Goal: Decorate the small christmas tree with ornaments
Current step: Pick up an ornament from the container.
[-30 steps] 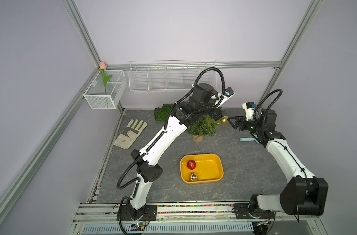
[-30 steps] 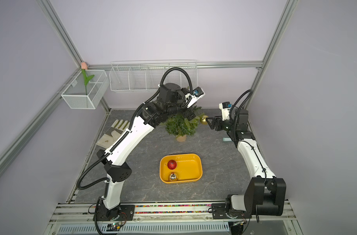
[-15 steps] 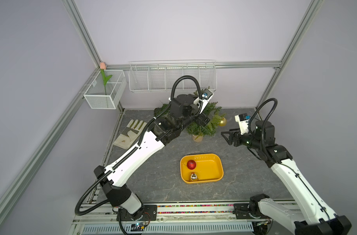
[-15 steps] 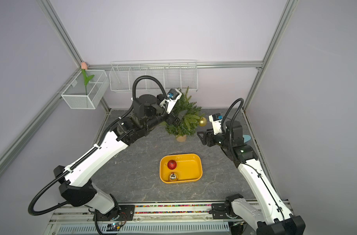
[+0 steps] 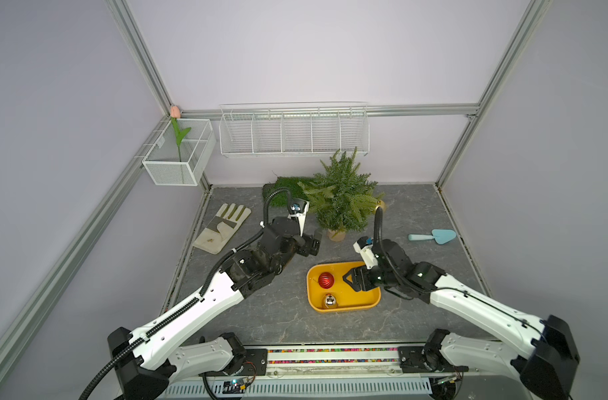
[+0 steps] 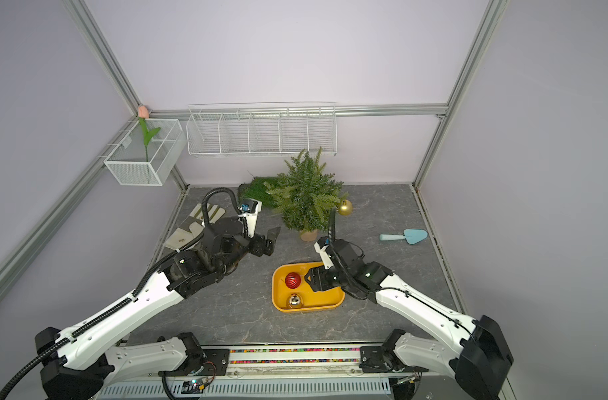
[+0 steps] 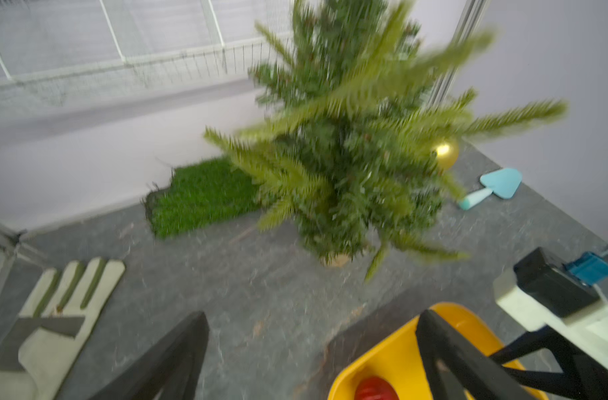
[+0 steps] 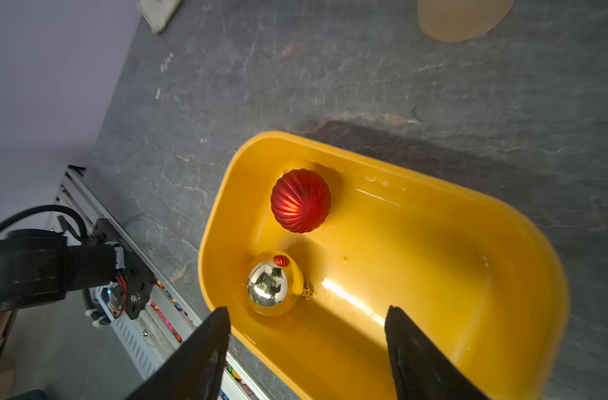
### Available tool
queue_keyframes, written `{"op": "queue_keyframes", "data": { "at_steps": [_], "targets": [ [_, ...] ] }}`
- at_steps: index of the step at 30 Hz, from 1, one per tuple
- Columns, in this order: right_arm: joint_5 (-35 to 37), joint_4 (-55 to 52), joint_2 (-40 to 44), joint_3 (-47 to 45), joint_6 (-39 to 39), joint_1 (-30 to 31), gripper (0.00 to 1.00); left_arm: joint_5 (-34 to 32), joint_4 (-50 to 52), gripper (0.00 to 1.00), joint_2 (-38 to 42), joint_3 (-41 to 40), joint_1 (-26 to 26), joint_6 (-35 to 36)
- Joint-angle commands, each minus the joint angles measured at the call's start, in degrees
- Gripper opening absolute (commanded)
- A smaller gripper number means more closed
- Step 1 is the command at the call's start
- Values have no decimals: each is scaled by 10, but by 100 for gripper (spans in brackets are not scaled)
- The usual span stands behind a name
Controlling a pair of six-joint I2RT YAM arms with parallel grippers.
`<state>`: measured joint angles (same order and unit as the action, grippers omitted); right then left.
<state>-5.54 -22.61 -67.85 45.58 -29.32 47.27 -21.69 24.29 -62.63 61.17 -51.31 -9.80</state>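
Grey stone-patterned table (image 5: 271,317) across the lower middle of both top views. Two white-and-black arms reaching in from the bottom edge.

Left gripper (image 6: 272,240) left of centre, near the tree's base, over bare table. Fingers spread wide in the left wrist view, nothing between them.

Right gripper (image 5: 345,277) right of centre, low over the yellow tray (image 5: 356,299), pointing toward the red ornament (image 5: 326,280). Fingers apart in the right wrist view, holding nothing.

White wire rack (image 5: 293,131) on the back wall, upper centre, split into compartments.

Small christmas tree (image 5: 340,204) upright at centre, just below the rack, beige sack base on the table.

White wire basket (image 5: 177,162) on the side wall, upper left.

Yellow tray below the tree, slightly right of centre.

Green grass mat (image 5: 281,188) flat by the back wall, just left of the tree.

Pale work glove (image 5: 222,227) with green stripes, flat at the table's left edge.

Light blue trowel (image 5: 434,236) at the table's right edge, well apart from the rest.

Gold ornament (image 6: 345,207) hanging from a branch tip on the tree's right side.

Red ornament, ribbed, in the tray's upper left part. Silver ornament (image 5: 330,300), mirror-like, just below it, near but apart.

Pink tulip (image 5: 175,111) standing in the wire basket.
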Motion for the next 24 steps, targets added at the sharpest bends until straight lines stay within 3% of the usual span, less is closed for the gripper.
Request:
{"op": "queue_keyframes", "data": {
  "at_steps": [1,10,15,24],
  "targets": [
    [42,92,-62,4,-60,36,75,-15,13,95,42,-52,6,-77],
    [69,185,-203,22,-81,46,77,-15,19,95,135,-133,19,-78],
    [39,219,-251,38,-79,43,74,-14,26,95,146,-147,22,-77],
    [28,223,-262,39,-83,43,57,-11,19,95,145,-151,23,-72]
  ]
}}
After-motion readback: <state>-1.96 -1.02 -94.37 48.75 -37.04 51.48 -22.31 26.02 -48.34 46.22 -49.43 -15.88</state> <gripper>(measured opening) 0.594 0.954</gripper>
